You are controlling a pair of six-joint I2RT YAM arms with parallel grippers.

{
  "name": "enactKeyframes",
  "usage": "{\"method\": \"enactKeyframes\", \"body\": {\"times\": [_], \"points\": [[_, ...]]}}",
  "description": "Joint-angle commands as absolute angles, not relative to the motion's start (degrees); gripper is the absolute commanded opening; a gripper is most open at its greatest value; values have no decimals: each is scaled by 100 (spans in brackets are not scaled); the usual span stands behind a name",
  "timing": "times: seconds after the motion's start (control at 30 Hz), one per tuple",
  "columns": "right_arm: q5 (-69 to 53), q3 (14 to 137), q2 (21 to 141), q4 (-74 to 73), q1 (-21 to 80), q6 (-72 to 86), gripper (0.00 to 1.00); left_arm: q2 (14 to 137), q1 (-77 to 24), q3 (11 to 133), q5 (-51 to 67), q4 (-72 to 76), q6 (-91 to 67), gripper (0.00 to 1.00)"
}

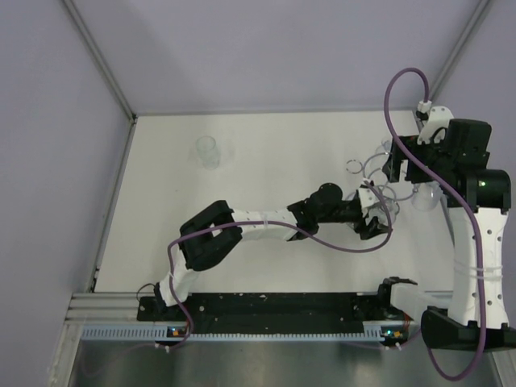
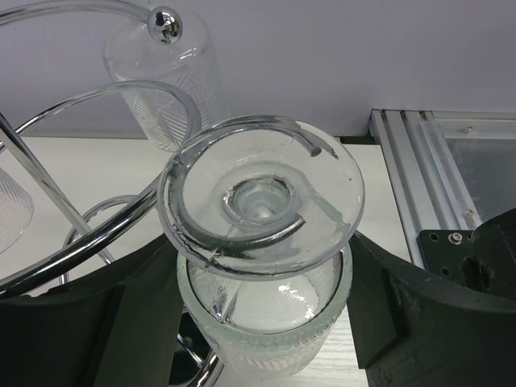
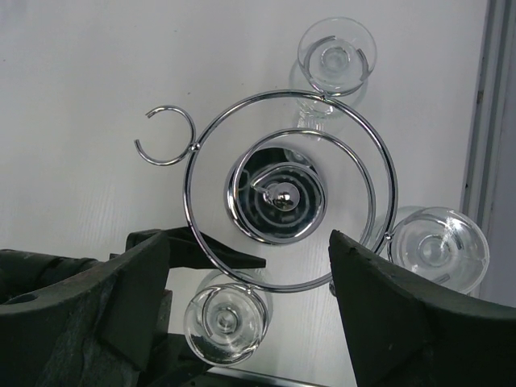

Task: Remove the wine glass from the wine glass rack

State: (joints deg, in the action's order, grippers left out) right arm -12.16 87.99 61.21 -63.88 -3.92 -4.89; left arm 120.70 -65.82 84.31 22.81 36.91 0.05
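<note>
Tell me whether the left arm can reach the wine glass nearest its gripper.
Yes: the left gripper already grips that wine glass; only the wine glass rack ring holds its foot.

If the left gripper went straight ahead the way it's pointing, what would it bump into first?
The wine glass hanging upside down on the wine glass rack. It sits right between the left gripper's fingers, so going forward would probably meet its bowl first, though depth is hard to judge.
</note>
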Motion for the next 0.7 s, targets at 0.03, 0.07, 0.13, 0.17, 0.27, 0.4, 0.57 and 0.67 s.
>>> {"method": "enactKeyframes", "body": {"times": [0.03,0.07,0.13,0.17,0.27,0.4,0.57,0.67], "points": [[-1345,8780,6029,-6144,-422,-492,79,11628,-6627,8358,2619,4061,176,0],[-1353,8772,6021,-6135,-422,-483,79,11628,-6627,8350,2619,4061,184,0],[-1362,8763,6012,-6126,-422,-483,78,11619,-6636,8350,2645,4069,237,0],[-1362,8745,6012,-6126,-422,-483,78,11610,-6644,8350,2706,4069,290,0],[-1345,8728,5985,-6126,-422,-483,78,11575,-6688,8297,2882,4069,580,0],[-1362,8701,5942,-6117,-422,-483,78,11549,-6697,8279,3032,4017,615,0],[-1362,8701,5924,-6117,-422,-475,78,11522,-6724,8235,3138,3990,493,0],[-1362,8719,5924,-6126,-422,-457,78,11514,-6715,8244,3111,4043,343,0]]}}
